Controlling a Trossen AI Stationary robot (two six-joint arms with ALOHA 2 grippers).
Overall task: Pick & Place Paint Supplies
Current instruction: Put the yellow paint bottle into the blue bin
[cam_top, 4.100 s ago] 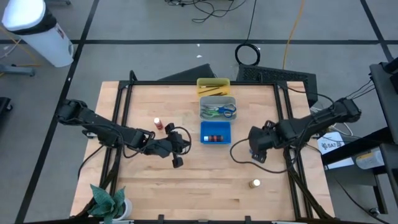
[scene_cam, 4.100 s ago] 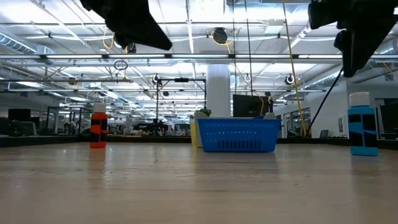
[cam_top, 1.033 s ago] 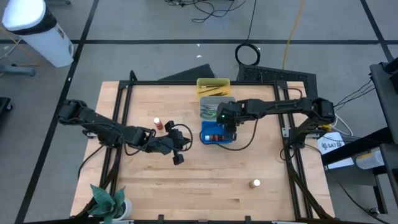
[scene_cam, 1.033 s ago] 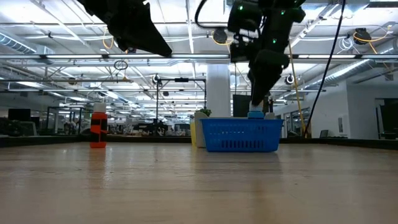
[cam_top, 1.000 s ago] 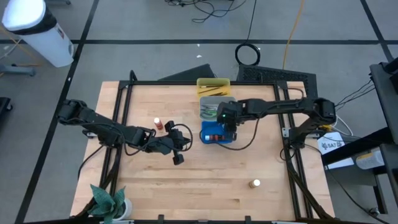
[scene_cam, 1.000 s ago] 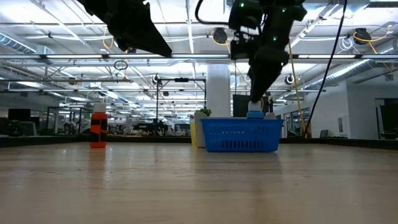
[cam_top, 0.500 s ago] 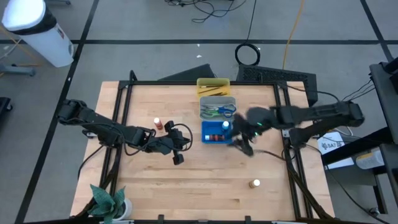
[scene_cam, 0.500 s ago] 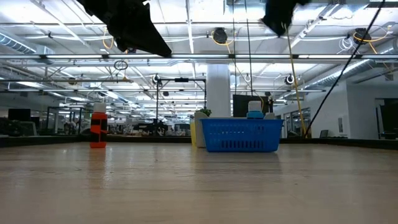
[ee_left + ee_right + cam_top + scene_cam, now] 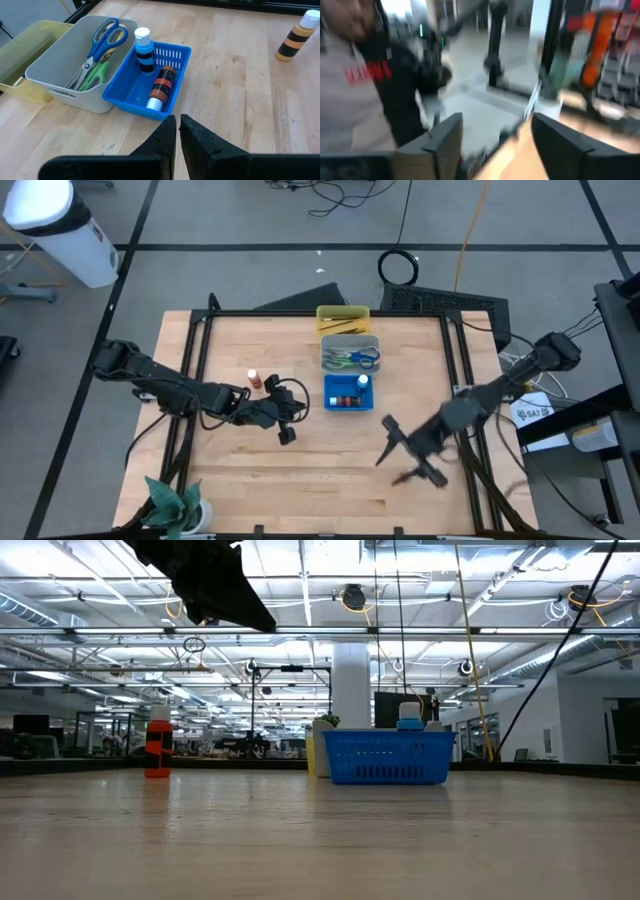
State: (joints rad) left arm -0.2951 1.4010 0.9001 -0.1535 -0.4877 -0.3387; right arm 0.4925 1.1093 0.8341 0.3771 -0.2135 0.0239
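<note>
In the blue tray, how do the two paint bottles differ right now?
The blue bottle stands upright at the tray's far end; the brown bottle lies on its side along the tray floor. The blue one has blue paint with a dark label band; the brown one is orange-brown with a dark band. Both have white caps and sit inside the blue tray.

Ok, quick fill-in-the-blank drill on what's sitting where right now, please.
1. The blue bottle stands upright in the ____ tray.
2. The scissors lie in the ____ tray.
3. The red bottle in the blue tray is ____, not upright.
4. The left gripper is ____.

Missing: blue; grey; lying down; shut
</note>
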